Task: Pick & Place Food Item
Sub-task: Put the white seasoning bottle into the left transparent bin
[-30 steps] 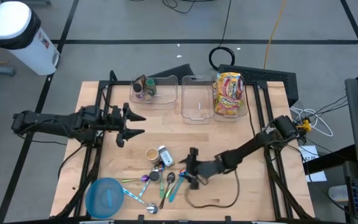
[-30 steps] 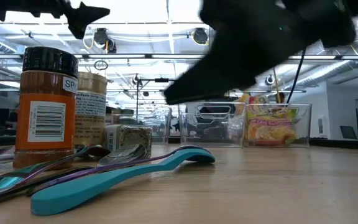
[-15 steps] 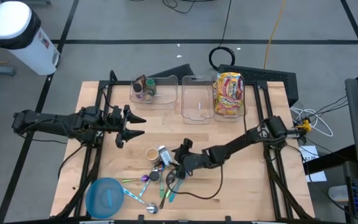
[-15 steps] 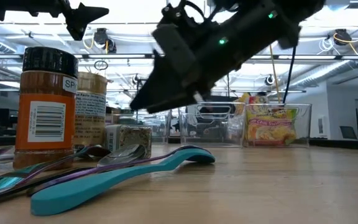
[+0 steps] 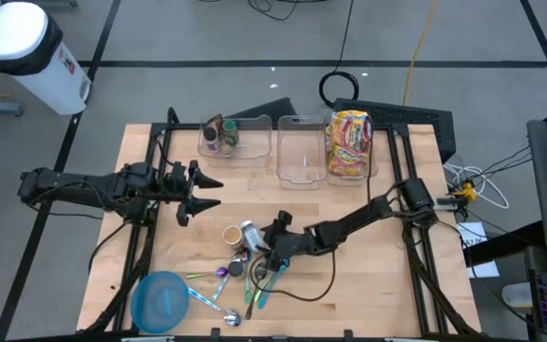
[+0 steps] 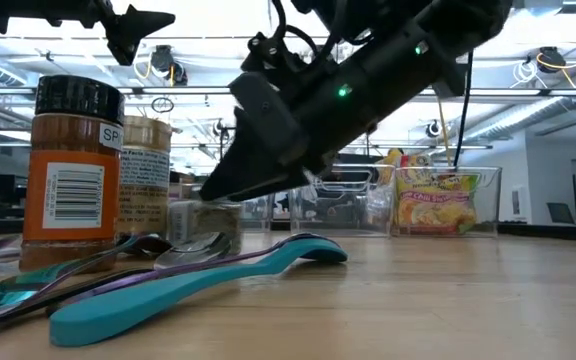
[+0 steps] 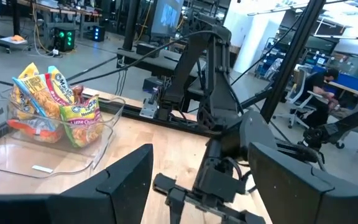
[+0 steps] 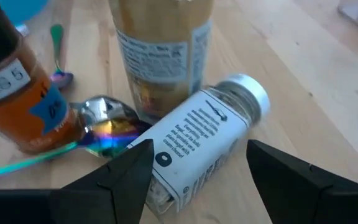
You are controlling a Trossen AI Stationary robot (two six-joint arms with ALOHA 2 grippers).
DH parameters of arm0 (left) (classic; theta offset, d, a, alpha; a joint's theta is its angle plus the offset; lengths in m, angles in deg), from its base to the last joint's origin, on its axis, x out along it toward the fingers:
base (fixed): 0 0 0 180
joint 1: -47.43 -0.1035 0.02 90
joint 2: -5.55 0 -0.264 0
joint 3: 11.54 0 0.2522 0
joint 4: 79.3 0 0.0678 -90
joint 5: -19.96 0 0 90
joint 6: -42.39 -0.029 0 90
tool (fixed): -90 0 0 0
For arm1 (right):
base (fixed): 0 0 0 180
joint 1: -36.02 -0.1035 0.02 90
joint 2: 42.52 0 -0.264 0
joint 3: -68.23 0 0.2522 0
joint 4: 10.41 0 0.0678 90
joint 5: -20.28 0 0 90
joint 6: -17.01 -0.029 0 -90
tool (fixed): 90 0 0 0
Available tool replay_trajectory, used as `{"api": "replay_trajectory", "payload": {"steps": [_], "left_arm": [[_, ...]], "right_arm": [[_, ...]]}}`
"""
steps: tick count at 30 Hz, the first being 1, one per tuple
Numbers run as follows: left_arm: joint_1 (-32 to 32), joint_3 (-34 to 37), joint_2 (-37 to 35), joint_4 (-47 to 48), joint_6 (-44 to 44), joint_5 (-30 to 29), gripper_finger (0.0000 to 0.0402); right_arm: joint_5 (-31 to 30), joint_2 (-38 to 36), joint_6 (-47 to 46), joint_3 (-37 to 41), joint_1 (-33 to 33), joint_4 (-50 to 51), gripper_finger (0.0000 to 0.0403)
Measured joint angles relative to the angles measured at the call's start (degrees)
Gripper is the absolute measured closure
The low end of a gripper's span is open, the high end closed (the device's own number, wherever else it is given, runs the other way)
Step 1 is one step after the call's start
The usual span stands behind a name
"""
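Note:
A small jar with a white label and a silver cap (image 8: 204,140) lies on its side on the table, also in the high view (image 5: 252,237). A tan jar (image 8: 160,56) and an orange spice jar (image 8: 17,106) stand upright beside it. My right gripper (image 8: 199,148) is open, low over the lying jar, one finger on either side of it; I cannot tell whether they touch. It also shows in the high view (image 5: 262,244). My left gripper (image 5: 215,189) is open and empty, held above the table's left half.
Several spoons (image 5: 254,280) lie near the jars, and a blue bowl (image 5: 162,299) sits at the front left. Three clear bins stand at the back: one with dark items (image 5: 218,135), one bare (image 5: 300,152), one with noodle packets (image 5: 349,142).
My right gripper has gone a little toward the table's back edge and down, from near the spoons to the lying jar, and now stands low over it. The jars and spoons have stayed in place.

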Motion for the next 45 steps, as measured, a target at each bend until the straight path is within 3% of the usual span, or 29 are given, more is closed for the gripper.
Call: {"api": "replay_trajectory", "payload": {"steps": [15, 25, 37, 45], "left_arm": [[0.0, 0.0, 0.0, 0.19, 0.08, -0.02, 0.0131], [-0.02, 0.0, 0.02, 0.0, 0.1, -0.02, 0.0131], [-0.02, 0.0, 0.04, -0.02, -0.01, -0.04, 0.0131], [0.0, 0.0, 0.04, -0.07, 0.09, -0.04, 0.0131]], "right_arm": [[-2.24, -9.77, -5.23, 0.49, 0.03, 21.49, 0.0152], [-2.23, -7.92, -4.1, 0.57, -0.71, 17.09, 0.0151], [2.68, -5.9, 0.01, 5.05, 2.05, 9.37, 0.015], [10.71, -5.64, 0.58, 7.37, 3.05, 9.19, 0.0088]]}}
